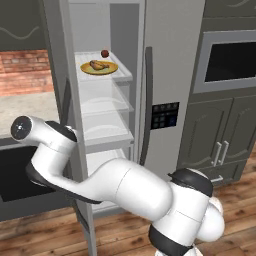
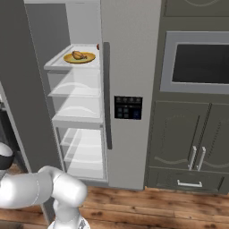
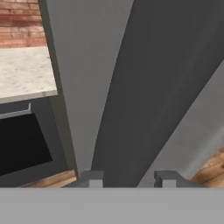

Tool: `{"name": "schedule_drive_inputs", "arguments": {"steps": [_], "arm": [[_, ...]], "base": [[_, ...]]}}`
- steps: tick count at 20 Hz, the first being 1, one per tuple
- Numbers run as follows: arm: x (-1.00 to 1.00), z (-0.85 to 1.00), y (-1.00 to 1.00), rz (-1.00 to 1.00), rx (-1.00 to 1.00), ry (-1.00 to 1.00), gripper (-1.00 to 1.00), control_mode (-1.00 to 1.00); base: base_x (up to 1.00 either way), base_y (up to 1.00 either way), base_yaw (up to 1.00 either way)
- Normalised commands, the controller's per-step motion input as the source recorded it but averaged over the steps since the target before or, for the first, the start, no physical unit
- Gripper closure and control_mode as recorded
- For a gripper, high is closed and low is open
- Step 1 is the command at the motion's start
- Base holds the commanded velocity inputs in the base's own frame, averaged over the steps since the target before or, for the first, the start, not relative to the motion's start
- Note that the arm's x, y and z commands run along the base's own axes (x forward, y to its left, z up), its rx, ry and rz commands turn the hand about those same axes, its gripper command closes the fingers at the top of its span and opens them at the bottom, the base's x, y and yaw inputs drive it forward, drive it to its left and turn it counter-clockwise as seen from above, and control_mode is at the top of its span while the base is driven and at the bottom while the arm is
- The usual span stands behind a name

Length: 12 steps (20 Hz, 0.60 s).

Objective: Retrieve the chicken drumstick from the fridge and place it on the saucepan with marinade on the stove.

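Yellow plate beside red ball; wall oven.

Wood floor, brick wall, grey cabinets, wall oven.

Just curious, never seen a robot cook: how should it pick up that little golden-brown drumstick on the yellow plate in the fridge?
Probably from the open front and above, pinching across the middle of the golden-brown drumstick: it lies flat on the yellow plate on the top shelf, with the small red ball behind it.
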Motion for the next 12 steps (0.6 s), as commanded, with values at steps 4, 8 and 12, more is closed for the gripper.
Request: {"name": "schedule_drive_inputs", "arguments": {"steps": [4, 8, 12], "arm": [[0.0, -0.08, 0.4, 0.01, 0.0, 0.04, 1.0, -1.0], [0.0, -0.04, 0.34, 0.0, 0.0, 0.05, 1.0, -1.0], [0.0, 0.0, 0.2, 0.0, 0.0, 0.08, 1.0, -1.0]], "base": [[0.0, 0.0, 0.0], [0.0, 0.0, 0.0], [0.0, 0.0, 0.0]]}}
